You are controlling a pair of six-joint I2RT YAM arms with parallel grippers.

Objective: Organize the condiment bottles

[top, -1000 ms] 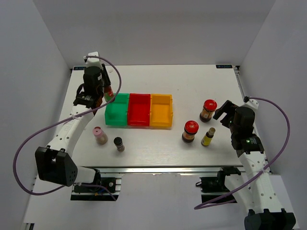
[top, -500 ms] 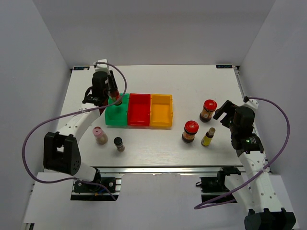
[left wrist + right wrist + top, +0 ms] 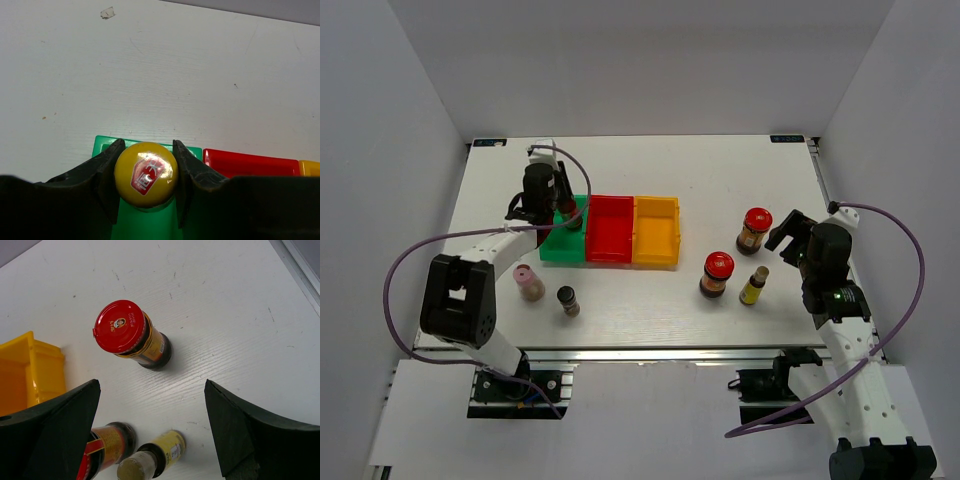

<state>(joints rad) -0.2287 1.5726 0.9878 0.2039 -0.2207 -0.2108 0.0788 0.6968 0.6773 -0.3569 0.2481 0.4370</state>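
Observation:
My left gripper [image 3: 563, 206] is shut on the tall dark yellow-capped bottle [image 3: 146, 173] and holds it upright over the back of the green bin [image 3: 552, 250]. The bin's rim also shows in the left wrist view [image 3: 104, 144]. The pink shaker [image 3: 527, 282] and the small dark shaker [image 3: 567, 300] stand in front of the bins at the left. Two red-lidded jars [image 3: 755, 228] [image 3: 717, 272] and the small yellow bottle [image 3: 753, 286] stand at the right. My right gripper [image 3: 787, 232] is open and empty, just right of them, above the jar [image 3: 130, 335] and the yellow bottle [image 3: 152, 457].
A red bin [image 3: 610, 235] and an orange bin [image 3: 656, 237] stand in a row right of the green one, both with nothing in them. The orange bin's corner shows in the right wrist view [image 3: 30, 367]. The table's right edge is close to my right arm.
My left gripper has carried the yellow-capped bottle to the right, from beside the bins to over the green bin. The right arm has not moved.

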